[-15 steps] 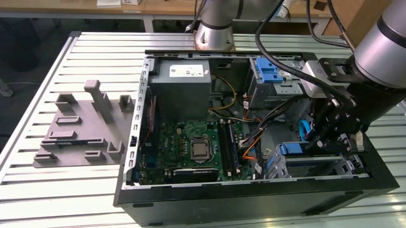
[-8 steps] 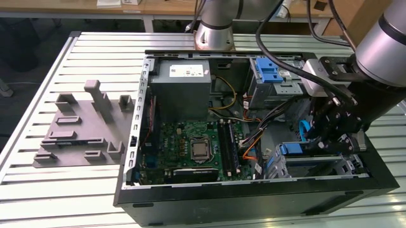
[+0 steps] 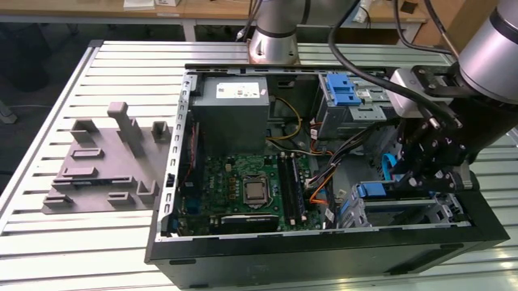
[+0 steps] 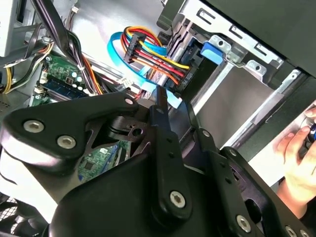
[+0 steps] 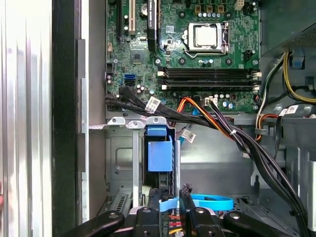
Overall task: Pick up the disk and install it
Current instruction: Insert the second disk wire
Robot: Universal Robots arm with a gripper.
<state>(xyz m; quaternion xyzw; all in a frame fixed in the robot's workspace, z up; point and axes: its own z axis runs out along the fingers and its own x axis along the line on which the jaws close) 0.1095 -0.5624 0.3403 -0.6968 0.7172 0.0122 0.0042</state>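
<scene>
Black multi-link tool (image 5: 169, 200) hangs low inside the open black computer tower (image 3: 324, 257), at the bench (image 3: 81, 242) near edge toward the exterior view's right. Can't tell if it's clenched or released. Step looks like install, not pickup. The disk, black drive in blue plastic carrier with end tab (image 5: 159, 150), already sits in the grey metal drive bay (image 5: 118, 163) just beyond the tool tips. Only the blue tab and a dark edge are visible, the label is hidden. Seating likely needs a straight push along the rails, clear of the orange-black cable bundle (image 5: 207, 116) and the blue flat cable (image 5: 212, 201). Green motherboard (image 5: 197, 49) lies beyond.
</scene>
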